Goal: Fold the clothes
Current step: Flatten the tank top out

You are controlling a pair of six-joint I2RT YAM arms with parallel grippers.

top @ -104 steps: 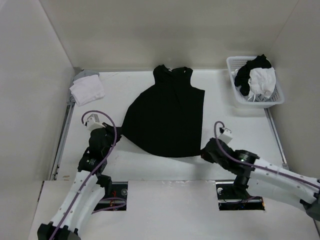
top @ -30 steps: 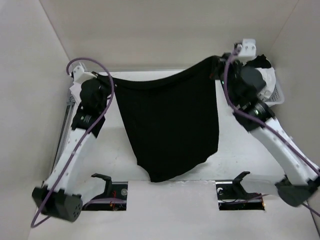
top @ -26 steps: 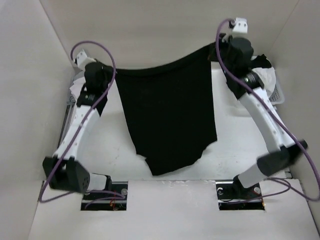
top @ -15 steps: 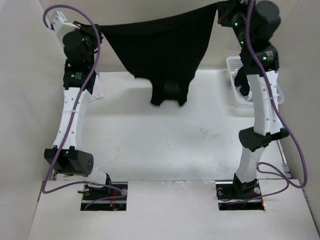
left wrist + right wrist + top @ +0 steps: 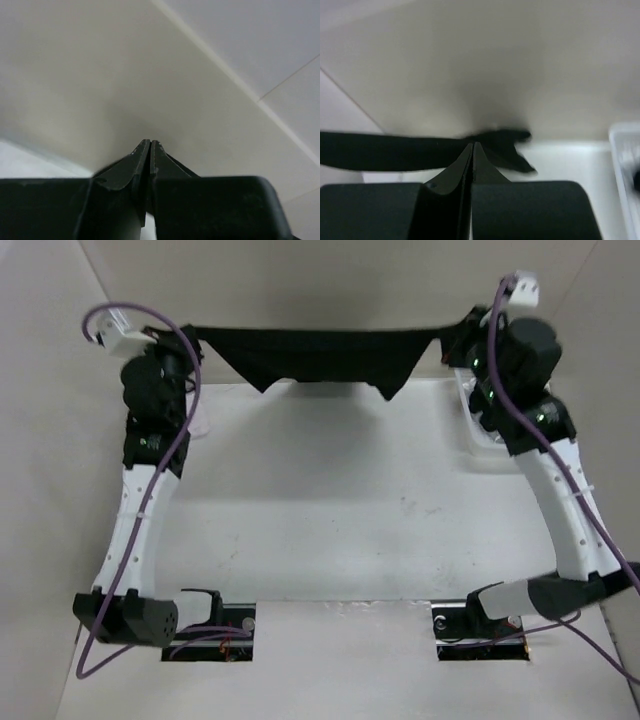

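The clothes point(image 5: 320, 355), a black tank top, hang in the air at the back of the table, stretched into a wide band between both arms. My left gripper point(image 5: 192, 332) is shut on its left corner and my right gripper point(image 5: 448, 340) is shut on its right corner. Two points of cloth droop from the lower edge. In the left wrist view the gripper point(image 5: 150, 142) is pressed shut and faces the bare wall, with hardly any cloth showing. In the right wrist view the gripper point(image 5: 472, 144) is shut, and the black fabric point(image 5: 380, 150) runs off to the left.
The white table point(image 5: 330, 500) lies below the hanging cloth. A white basket point(image 5: 478, 435) stands at the back right, mostly behind the right arm. A bit of white folded cloth point(image 5: 200, 425) shows behind the left arm. Walls close in on the back and both sides.
Over the last few seconds both grippers carried the top from the near side up toward the back wall. Since half a second ago they sit lower in the view and the cloth shows as a shorter band.
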